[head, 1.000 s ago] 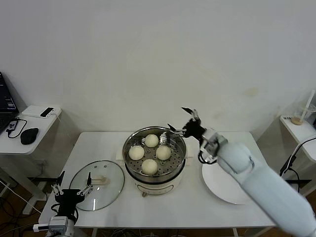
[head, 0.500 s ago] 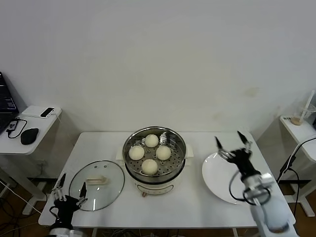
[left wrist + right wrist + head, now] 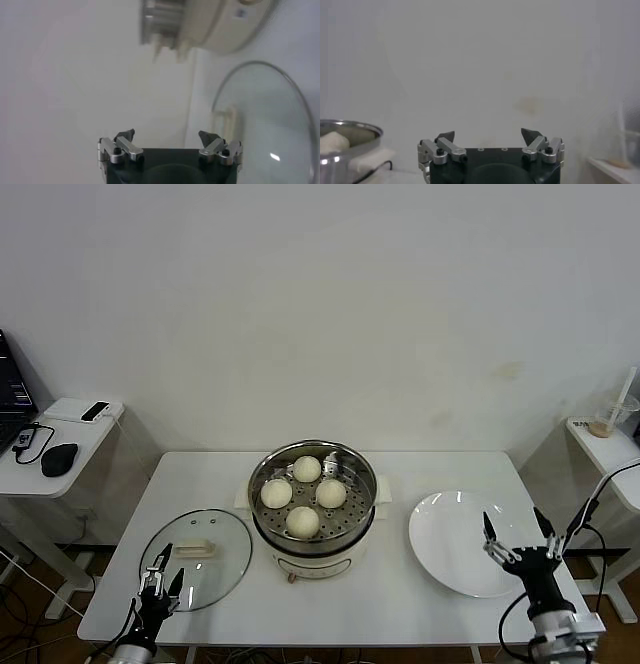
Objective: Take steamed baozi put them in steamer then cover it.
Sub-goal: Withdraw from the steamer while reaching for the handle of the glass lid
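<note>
Your right hand [image 3: 519, 536], fingers spread and empty, has withdrawn from the steamer [image 3: 312, 496] to the lower right; four baozi [image 3: 303, 521] sit inside, so covering remains.

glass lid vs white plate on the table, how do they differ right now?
The glass lid is see-through with a cream handle on top; the white plate is opaque and bare. The lid lies to the left of the steamer, the plate to its right. Both are round, lie flat on the table, and neither is held.
</note>
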